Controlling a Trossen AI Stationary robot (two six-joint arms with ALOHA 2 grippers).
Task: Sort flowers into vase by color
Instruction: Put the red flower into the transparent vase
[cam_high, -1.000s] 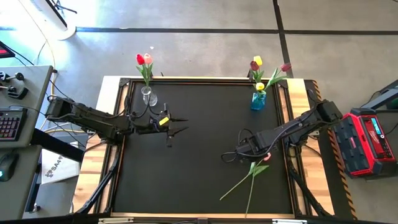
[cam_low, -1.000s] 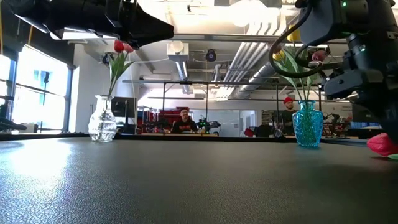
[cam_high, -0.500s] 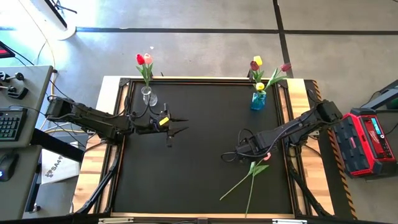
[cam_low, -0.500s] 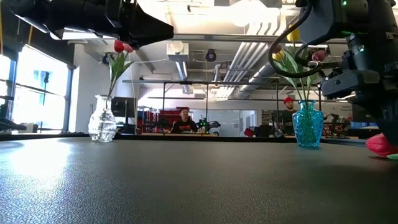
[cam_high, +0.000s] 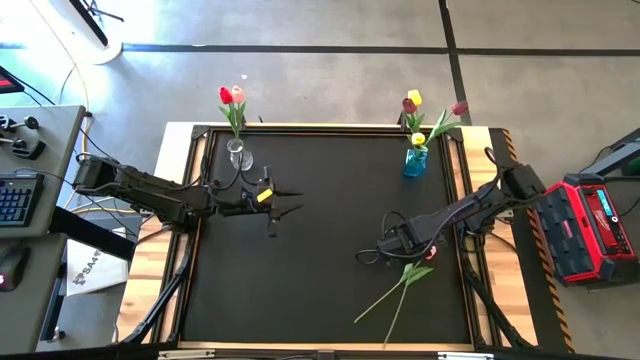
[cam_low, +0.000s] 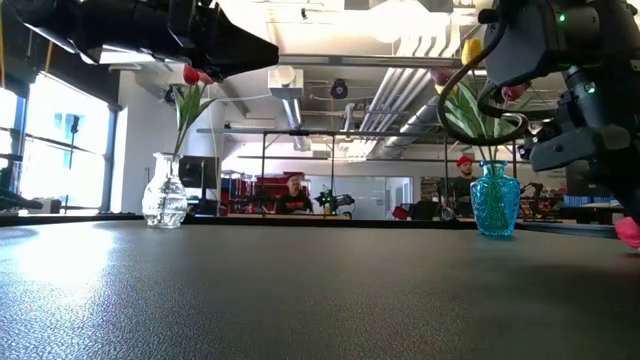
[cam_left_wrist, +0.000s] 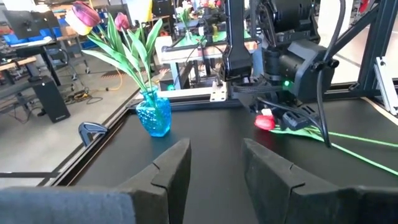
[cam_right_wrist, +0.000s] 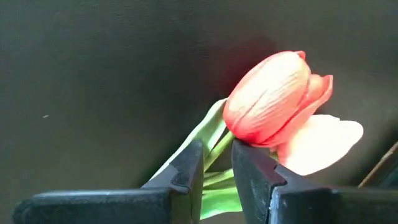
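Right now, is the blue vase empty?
No, the blue vase holds several tulips with green leaves sticking up out of it.

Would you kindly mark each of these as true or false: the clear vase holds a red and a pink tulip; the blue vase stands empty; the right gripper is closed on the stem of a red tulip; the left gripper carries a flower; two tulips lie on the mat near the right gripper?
1. The clear vase holds a red and a pink tulip. True.
2. The blue vase stands empty. False: it holds several tulips, yellow and dark maroon among them.
3. The right gripper is closed on the stem of a red tulip. True.
4. The left gripper carries a flower. False: its fingers stand open with nothing between them.
5. Two tulips lie on the mat near the right gripper. True: two stems show there.
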